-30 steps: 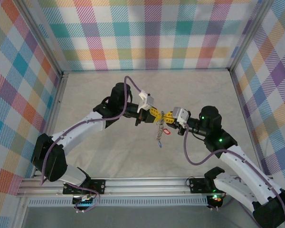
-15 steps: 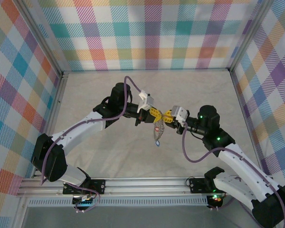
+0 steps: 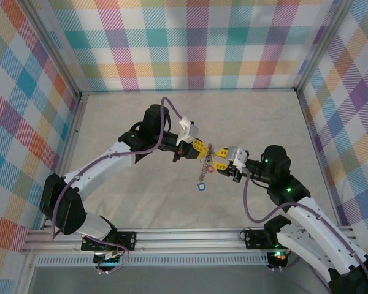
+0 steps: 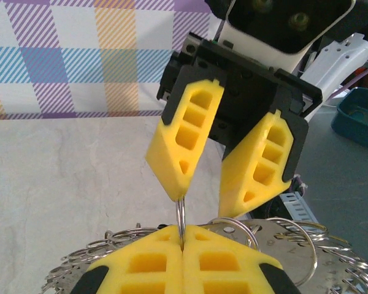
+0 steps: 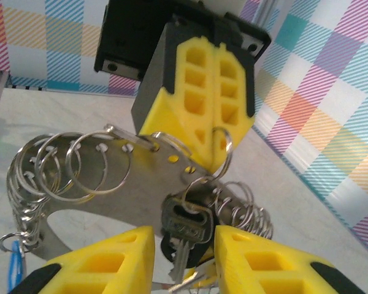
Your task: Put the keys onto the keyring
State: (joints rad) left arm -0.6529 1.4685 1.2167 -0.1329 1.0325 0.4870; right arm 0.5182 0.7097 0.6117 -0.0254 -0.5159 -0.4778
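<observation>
Your left gripper has its yellow fingers pressed flat together, pinching a thin wire loop of the keyring at their tips. The keyring hangs in the air over the middle of the table, between the two grippers. Its silver band is strung with many small split rings.

Your right gripper faces the left one from the right and sits slightly nearer. Its fingers are spread, with a clear gap between them. From the right wrist you look straight into that gap. A key with a dark head hangs from a ring just below the left gripper's tips and lies between the right fingers. It is hard to judge whether either pad touches it, but it looks free.

A blue tag dangles lowest from the bunch, nearer than both grippers. It also shows at the left edge of the right wrist view.
</observation>
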